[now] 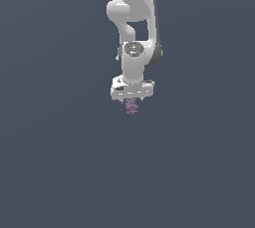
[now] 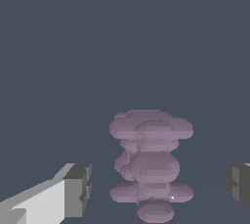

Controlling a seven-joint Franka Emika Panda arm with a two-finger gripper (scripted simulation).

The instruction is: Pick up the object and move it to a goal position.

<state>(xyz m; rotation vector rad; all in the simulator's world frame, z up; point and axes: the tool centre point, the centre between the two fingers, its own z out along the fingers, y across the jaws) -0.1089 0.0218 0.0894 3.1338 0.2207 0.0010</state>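
The object (image 1: 131,106) is a tiny mauve-purple, ridged, lumpy thing with a stacked look. In the exterior view it shows just below the white gripper (image 1: 131,98), near the middle of the picture. In the wrist view the object (image 2: 151,164) stands between the two grey fingertips (image 2: 78,189), with a clear gap on each side. The gripper (image 2: 158,186) is open around the object and does not touch it. The white arm (image 1: 134,23) reaches down from above.
A plain dark grey-blue surface (image 1: 60,162) fills both views. No other objects, containers or edges show.
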